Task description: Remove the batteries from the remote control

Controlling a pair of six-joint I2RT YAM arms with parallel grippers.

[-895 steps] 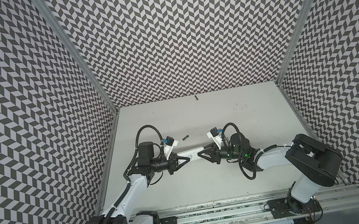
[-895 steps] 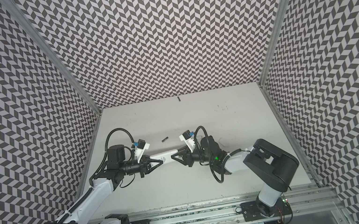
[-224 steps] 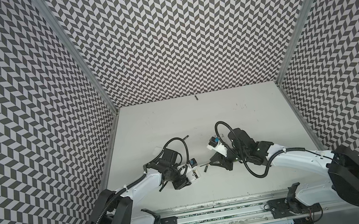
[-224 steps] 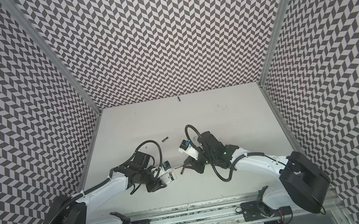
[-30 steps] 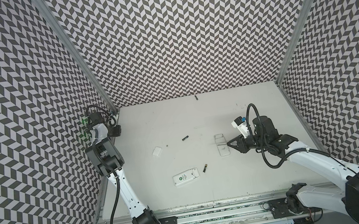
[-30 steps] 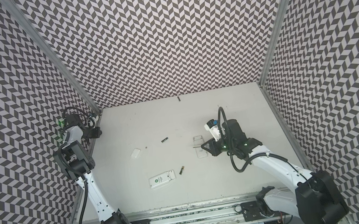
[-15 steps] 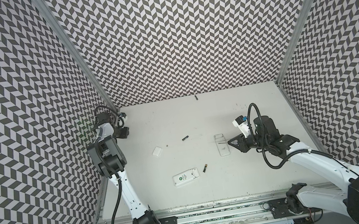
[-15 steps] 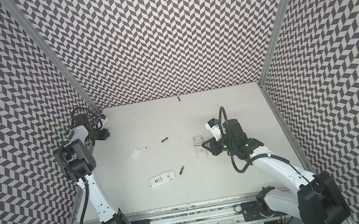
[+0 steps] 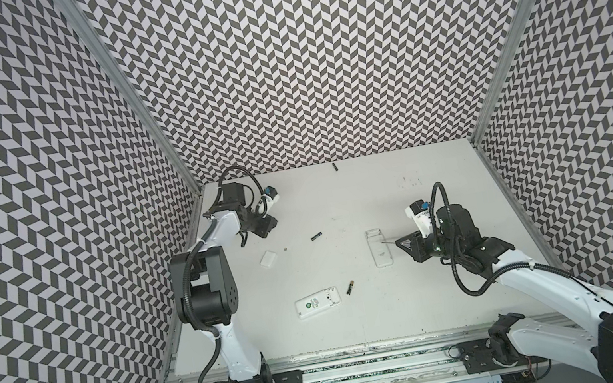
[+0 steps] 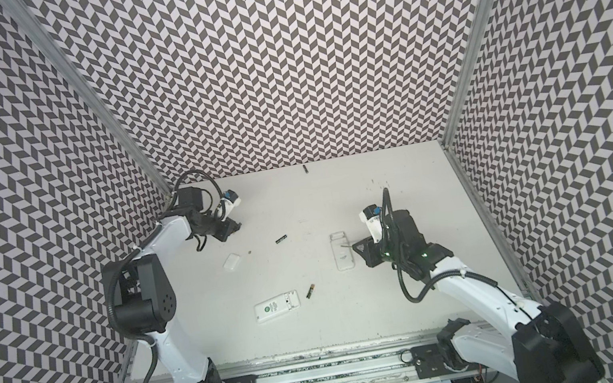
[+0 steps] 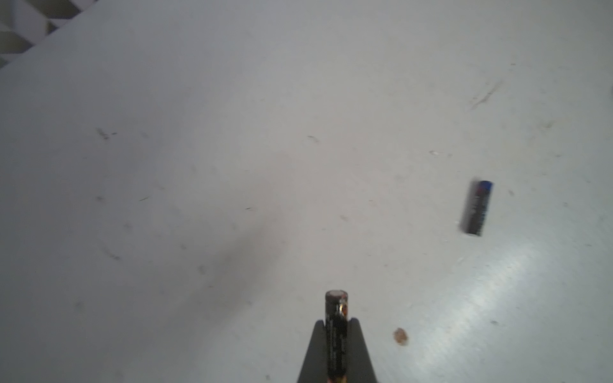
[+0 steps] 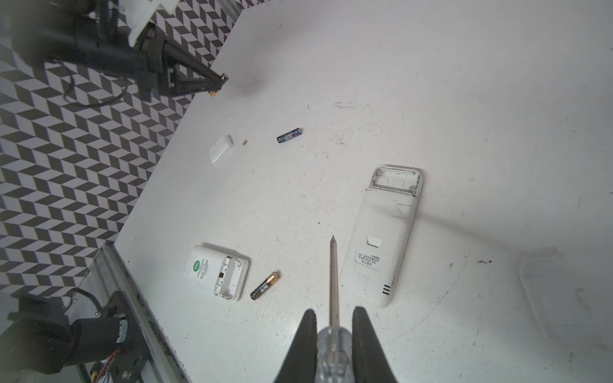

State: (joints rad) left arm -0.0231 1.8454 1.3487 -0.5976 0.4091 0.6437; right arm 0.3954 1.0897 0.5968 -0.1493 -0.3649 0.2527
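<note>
Changed: left gripper swung off the left wall to the upper left of the table, jaws pinching one battery.
Loose: centre battery, lower battery, back-edge battery.
Short remote and long remote: bays look empty; unloading likely complete.
Right gripper clamps screwdriver.
Pinched battery too small to discern in top views.

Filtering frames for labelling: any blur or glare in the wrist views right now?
Left wrist: loose battery motion-smeared, glare patch on the table; held battery in the left tool readable. Right wrist: screwdriver and long remote crisp, left arm soft at the edge. Both top views: sharp, even light.
</note>
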